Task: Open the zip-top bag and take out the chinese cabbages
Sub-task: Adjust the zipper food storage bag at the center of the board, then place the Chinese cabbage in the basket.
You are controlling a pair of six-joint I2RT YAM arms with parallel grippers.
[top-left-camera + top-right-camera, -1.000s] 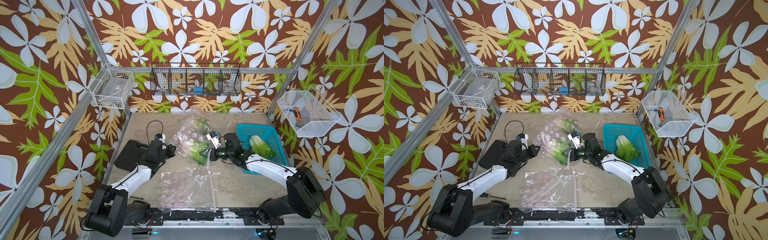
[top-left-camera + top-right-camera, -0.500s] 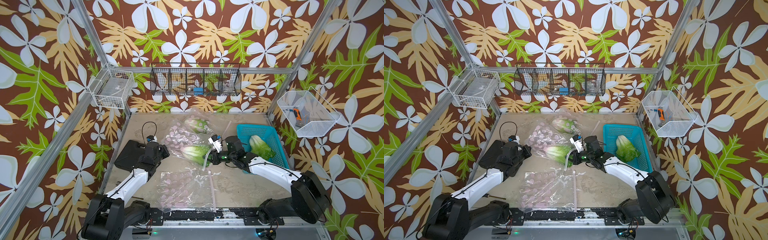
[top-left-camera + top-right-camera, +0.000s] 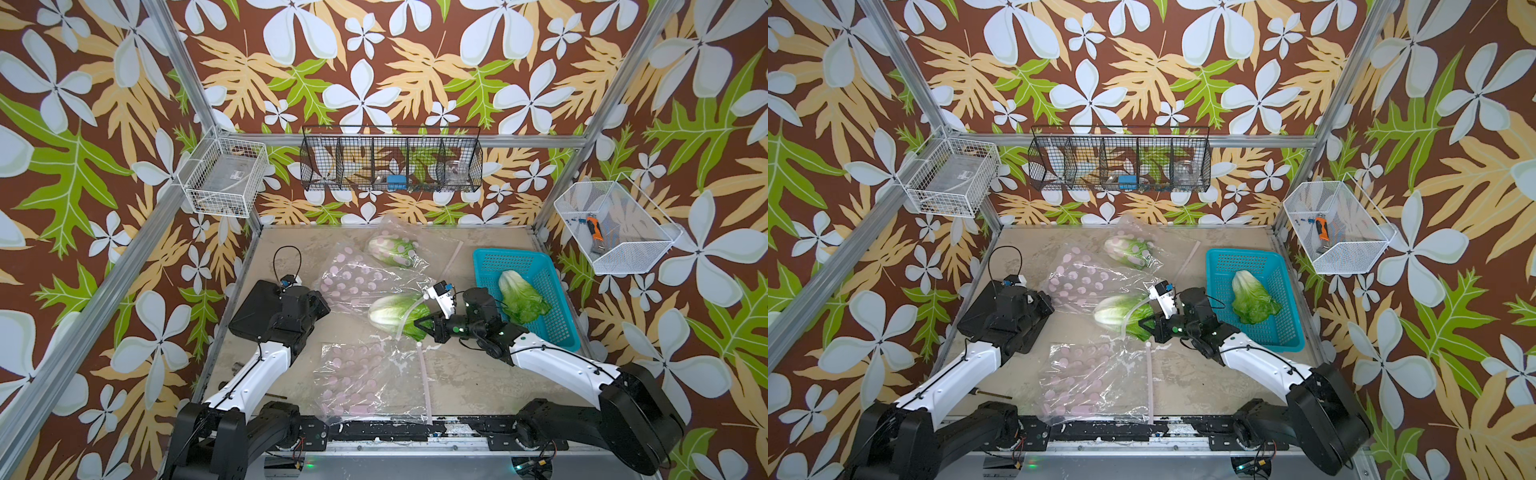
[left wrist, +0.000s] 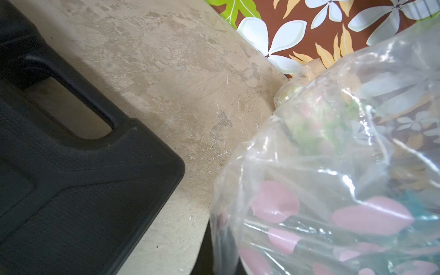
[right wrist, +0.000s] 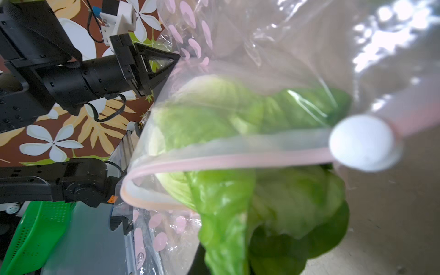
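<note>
Right gripper (image 3: pixel 420 326) is clamped on the leafy end of the centre-frame cabbage (image 3: pixel 386 313). Its white base sits inside the zip-top bag (image 3: pixel 353 282) mouth. Left gripper (image 3: pixel 325 300) is pinched shut on that bag's edge, left of centre. Second cabbage (image 3: pixel 390 249) is bagged, upper centre. Third cabbage (image 3: pixel 521 297) lies in the blue basket (image 3: pixel 509 259), right.

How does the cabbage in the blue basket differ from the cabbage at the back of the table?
The basket cabbage lies bare in the blue basket; the back cabbage is wrapped in a dotted clear bag. The basket cabbage's white base points backward; the back cabbage's, leftward. Both have green leaves.
</note>
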